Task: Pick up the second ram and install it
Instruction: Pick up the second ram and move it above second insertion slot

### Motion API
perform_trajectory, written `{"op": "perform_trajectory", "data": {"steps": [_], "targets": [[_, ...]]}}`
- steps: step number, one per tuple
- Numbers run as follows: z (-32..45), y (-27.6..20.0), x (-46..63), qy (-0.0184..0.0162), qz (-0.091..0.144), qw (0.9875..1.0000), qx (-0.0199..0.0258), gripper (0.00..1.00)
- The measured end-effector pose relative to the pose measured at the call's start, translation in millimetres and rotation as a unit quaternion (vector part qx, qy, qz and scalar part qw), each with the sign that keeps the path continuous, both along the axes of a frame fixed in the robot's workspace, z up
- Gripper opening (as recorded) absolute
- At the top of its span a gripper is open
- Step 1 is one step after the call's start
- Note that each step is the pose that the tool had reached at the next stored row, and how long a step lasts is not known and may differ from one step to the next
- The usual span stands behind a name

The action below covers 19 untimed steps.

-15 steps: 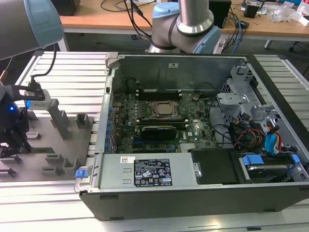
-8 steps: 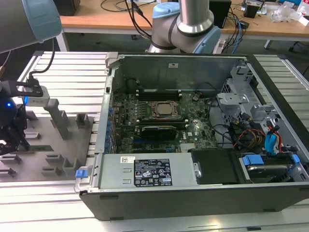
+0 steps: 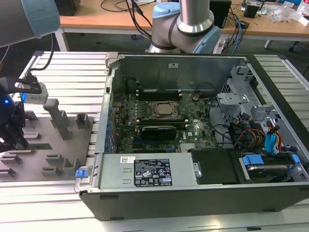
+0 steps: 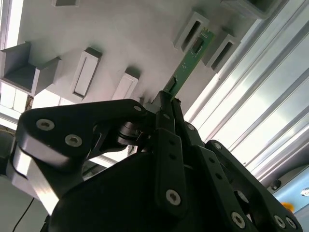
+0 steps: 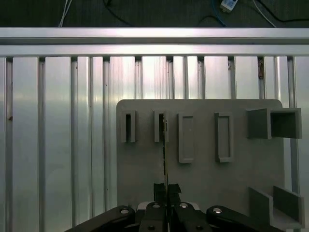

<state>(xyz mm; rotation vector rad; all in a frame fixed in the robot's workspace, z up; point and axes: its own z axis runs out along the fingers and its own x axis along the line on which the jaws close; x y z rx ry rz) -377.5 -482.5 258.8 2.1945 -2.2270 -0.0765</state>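
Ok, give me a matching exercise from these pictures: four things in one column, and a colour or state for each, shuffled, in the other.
1. second ram
2. gripper
3. fixture plate
4. computer case

A. open, motherboard exposed
B. grey, carrying slotted blocks
C. black, shut on the stick
D. green, thin, held at one end

Pairs: 1-D, 2-C, 3-B, 4-A.

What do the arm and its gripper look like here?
The arm has silver-grey tube sections with pale blue joint caps. The gripper is matte black, built of flat linkage bars fastened with silver screw heads. In the exterior view a blue light glows on it, beside a pale box.
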Motion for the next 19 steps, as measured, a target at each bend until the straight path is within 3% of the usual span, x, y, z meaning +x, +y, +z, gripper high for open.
{"op": "perform_trajectory", "data": {"steps": [4,7,19], "targets": [[6.6,0.0,0.0,0.0000,0.000,1.0000,0.0000,0.13],[22.5,0.0,0.0,0.0000,0.000,1.0000,0.0000,0.13],[45.1,0.0,0.0,0.0000,0.000,1.0000,0.0000,0.13]]}}
